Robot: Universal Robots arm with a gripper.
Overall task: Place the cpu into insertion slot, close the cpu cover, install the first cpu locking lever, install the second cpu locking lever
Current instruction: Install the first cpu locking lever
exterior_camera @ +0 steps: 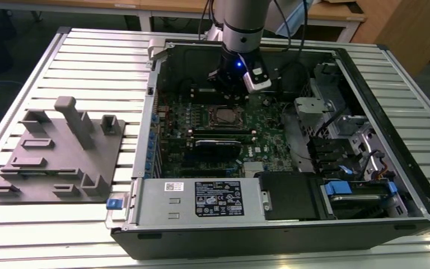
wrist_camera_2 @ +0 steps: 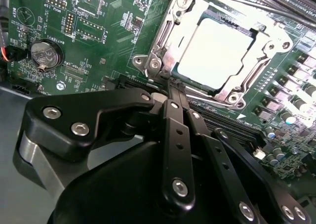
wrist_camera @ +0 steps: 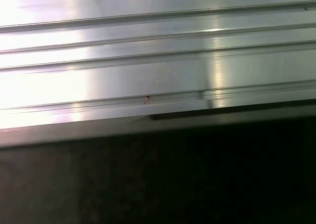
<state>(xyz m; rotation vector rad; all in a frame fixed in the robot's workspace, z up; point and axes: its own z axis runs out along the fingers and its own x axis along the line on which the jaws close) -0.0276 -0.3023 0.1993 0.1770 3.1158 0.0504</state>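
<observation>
Cpu [wrist_camera_2: 217, 53] sits in insertion slot [wrist_camera_2: 163, 61] under closed cpu cover [wrist_camera_2: 170, 23]; gripper [wrist_camera_2: 174, 88], fingers pressed together, empty, touches its edge.

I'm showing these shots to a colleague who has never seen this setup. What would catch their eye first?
Probably the open computer case lying on the slatted metal table, with the arm reaching down into it. In the second wrist view, the bright silver cpu sits in its socket under the cpu cover, with the black gripper shut right at the socket's edge. A grey fixture block rests on the table at the exterior view's left.
</observation>
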